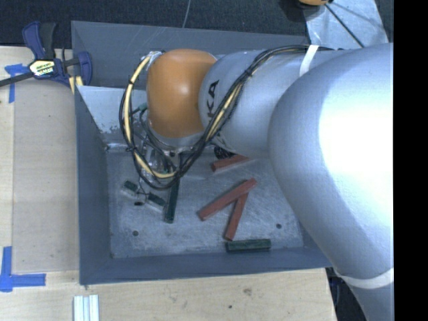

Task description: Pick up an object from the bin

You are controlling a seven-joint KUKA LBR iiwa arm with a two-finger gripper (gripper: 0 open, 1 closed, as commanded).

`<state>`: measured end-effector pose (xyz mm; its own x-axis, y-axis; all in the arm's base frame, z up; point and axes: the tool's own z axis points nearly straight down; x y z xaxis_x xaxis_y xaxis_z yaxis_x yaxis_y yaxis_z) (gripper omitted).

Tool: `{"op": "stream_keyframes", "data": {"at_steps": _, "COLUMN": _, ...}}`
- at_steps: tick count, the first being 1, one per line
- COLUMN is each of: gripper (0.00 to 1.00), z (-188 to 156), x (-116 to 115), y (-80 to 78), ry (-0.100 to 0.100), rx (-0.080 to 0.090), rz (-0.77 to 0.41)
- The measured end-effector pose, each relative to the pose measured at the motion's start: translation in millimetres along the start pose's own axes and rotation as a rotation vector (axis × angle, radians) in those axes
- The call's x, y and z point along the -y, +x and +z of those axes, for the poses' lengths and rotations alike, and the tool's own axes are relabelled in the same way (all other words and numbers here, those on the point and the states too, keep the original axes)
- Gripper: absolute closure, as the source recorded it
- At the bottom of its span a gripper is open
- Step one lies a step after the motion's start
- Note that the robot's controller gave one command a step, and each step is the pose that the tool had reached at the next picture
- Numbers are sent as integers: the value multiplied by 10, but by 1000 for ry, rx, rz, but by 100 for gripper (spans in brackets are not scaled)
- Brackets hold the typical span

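Dark green stick [170, 206] lies on the bin [93, 199] floor at 9 o'clock from centre, just 5 o'clock of the gripper [156, 171], long axis 12-to-6; grip state cannot be told.

Two touching brown sticks [227, 199] lie near a seemingly green bar [248, 245].

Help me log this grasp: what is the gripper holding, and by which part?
Cannot be told: cables hide the gripper, low by a dark stick.
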<state>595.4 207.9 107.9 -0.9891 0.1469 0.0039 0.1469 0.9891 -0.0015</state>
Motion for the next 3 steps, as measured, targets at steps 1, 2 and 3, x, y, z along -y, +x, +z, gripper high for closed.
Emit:
{"op": "stream_keyframes", "data": {"at_steps": 1, "gripper": 0, "z": -99, "x": 100, "y": 124, "ry": -4, "rx": 8, "rz": 81}}
{"op": "stream_keyframes", "data": {"at_steps": 2, "gripper": 0, "z": 389, "x": 160, "y": 225, "ry": -2, "rx": 5, "rz": 94}}
{"op": "stream_keyframes", "data": {"at_steps": 3, "gripper": 100, "z": 370, "x": 261, "y": 199, "ry": -3, "rx": 6, "rz": 263}}
